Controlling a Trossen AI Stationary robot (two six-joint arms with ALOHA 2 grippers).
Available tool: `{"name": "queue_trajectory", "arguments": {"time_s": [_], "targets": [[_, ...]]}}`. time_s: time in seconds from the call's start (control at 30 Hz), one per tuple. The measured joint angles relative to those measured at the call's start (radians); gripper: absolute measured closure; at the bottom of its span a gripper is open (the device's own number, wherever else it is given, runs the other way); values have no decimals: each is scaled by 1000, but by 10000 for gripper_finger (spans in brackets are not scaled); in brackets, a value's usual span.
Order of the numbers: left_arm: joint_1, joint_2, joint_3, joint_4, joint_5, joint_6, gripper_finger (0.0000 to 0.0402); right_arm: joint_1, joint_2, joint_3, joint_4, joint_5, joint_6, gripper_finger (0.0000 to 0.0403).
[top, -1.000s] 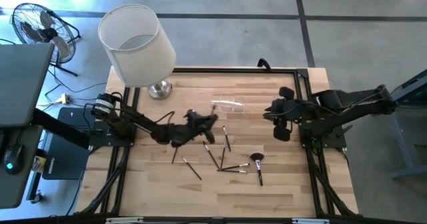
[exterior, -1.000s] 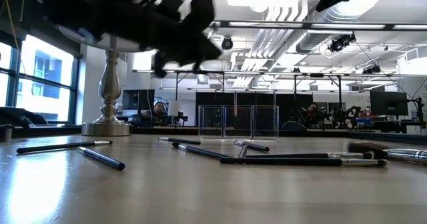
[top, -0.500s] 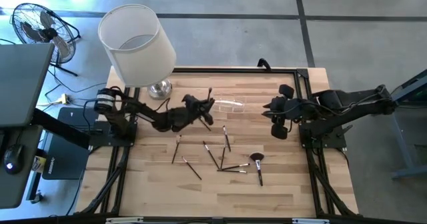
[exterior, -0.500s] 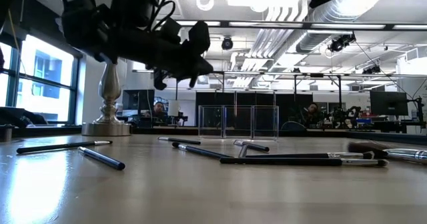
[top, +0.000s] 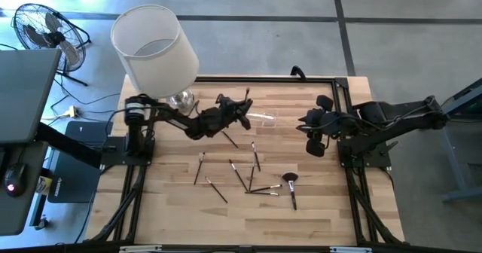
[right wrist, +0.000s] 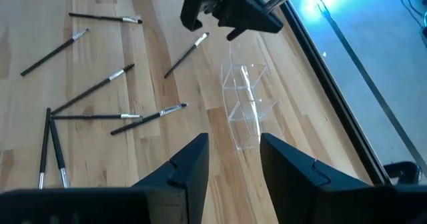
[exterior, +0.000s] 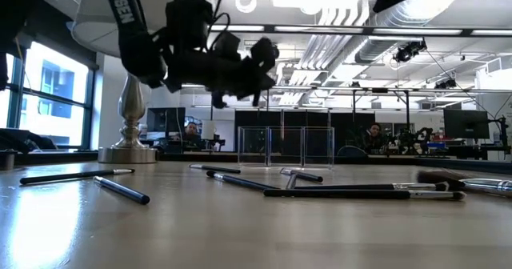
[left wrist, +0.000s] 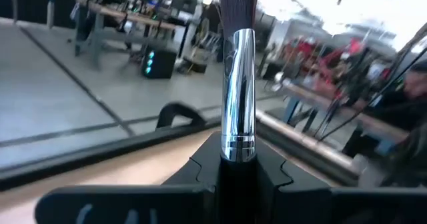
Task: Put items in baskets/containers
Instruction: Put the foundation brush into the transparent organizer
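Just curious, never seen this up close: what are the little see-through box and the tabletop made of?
The small clear rectangular holder looks like glossy transparent plastic, possibly acrylic: the boards show through it. The pale plank tabletop looks like smooth, lightly glossy wood, with visible strips and grain.

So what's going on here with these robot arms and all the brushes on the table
The left gripper is shut on a slim makeup brush with a silver ferrule, holding it in the air right beside the small clear plastic holder, which looks empty so far. About eight more thin dark brushes, including one with a fluffy reddish-brown head, lie loose on the wooden table. The right gripper waits open near the table's right edge.
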Motion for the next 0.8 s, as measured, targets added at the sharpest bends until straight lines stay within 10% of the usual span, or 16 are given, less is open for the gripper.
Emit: {"name": "queue_trajectory", "arguments": {"time_s": [0.8], "targets": [[34,47,56,-195,-47,41,356,-2,-2,0,-21,57,55,274]]}}
